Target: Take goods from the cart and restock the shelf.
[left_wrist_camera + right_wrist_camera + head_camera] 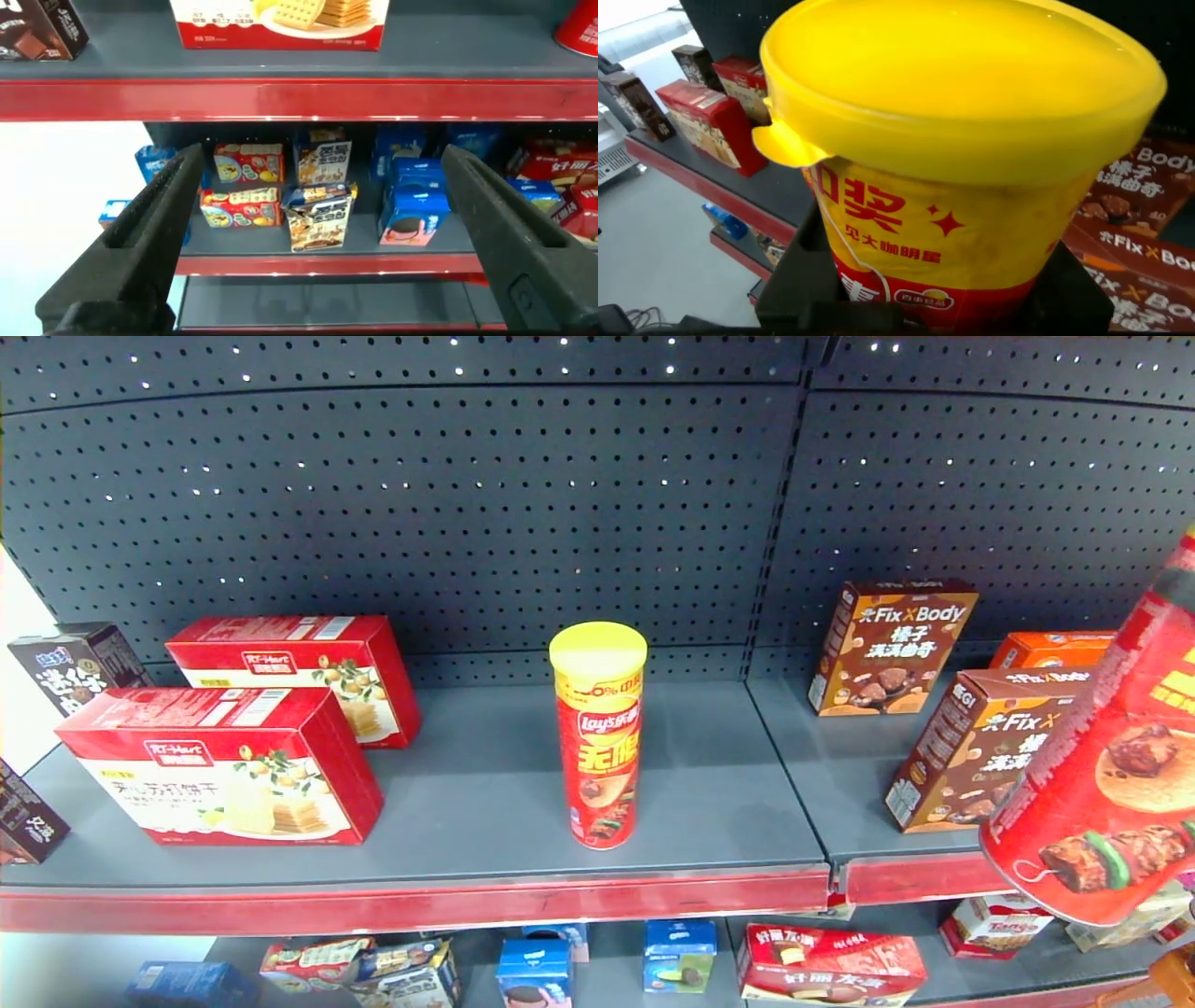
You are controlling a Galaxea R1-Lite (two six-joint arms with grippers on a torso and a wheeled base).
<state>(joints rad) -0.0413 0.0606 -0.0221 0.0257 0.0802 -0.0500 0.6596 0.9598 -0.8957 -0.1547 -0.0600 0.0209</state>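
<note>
A red chips can with a yellow lid (597,737) stands upright in the middle of the grey shelf (467,803). A second chips can (1111,784) hangs tilted at the right, in front of the shelf's right bay. In the right wrist view that can (962,140) shows its yellow lid, and my right gripper (934,299) is shut on its body, one black finger (799,280) on each side. My left gripper (322,233) is open and holds nothing; it faces the lower shelf, below the red front rail (299,98).
Two red biscuit boxes (224,765) lie left of the standing can, dark boxes at the far left (79,667). Brown cookie boxes (892,644) and an orange box (1050,649) fill the right bay. Small snack boxes (322,215) crowd the lower shelf. Bare shelf lies on both sides of the standing can.
</note>
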